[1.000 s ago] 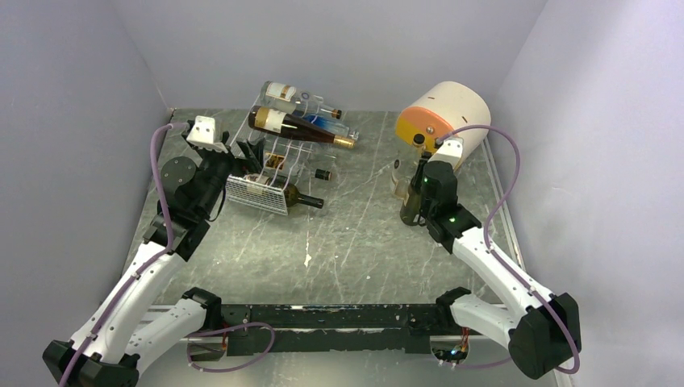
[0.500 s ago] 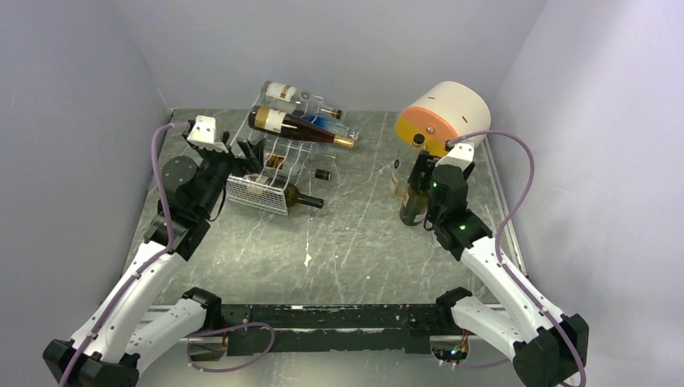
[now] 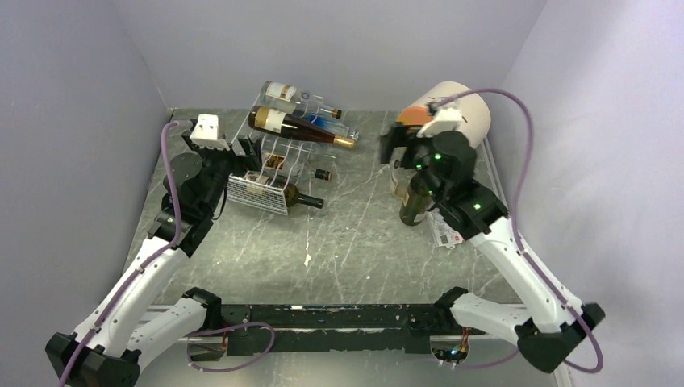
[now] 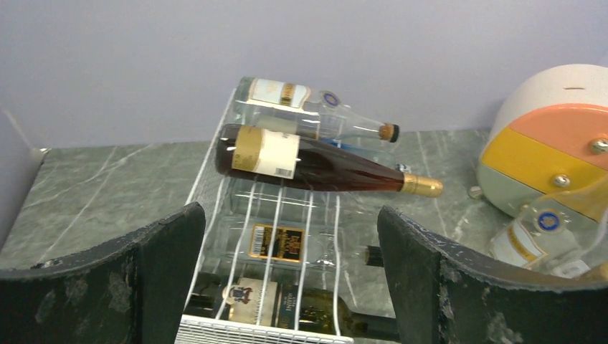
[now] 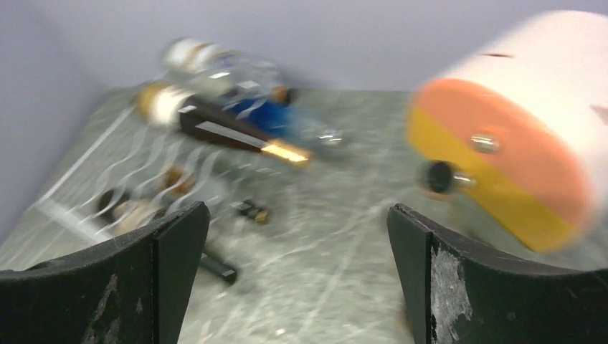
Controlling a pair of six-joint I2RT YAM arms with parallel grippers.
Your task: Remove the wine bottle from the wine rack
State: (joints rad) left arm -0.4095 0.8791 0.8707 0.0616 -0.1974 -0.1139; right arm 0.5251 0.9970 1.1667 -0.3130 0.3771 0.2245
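Bottle: stood upright at 3 o'clock, off the rack at 10 o'clock.
Right gripper: held wide open, empty, raised nearby, likely to clear its neck.
Left gripper: held open, empty, aimed at rack.

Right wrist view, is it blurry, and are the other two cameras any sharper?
Right wrist view: motion-smeared, the wine rack and orange-ended cylinder streaked, only the fingers of the right gripper crisp. Left wrist view: sharp, the dark bottle with its label distinct. Top external view: sharp, evenly lit, soft shadows.
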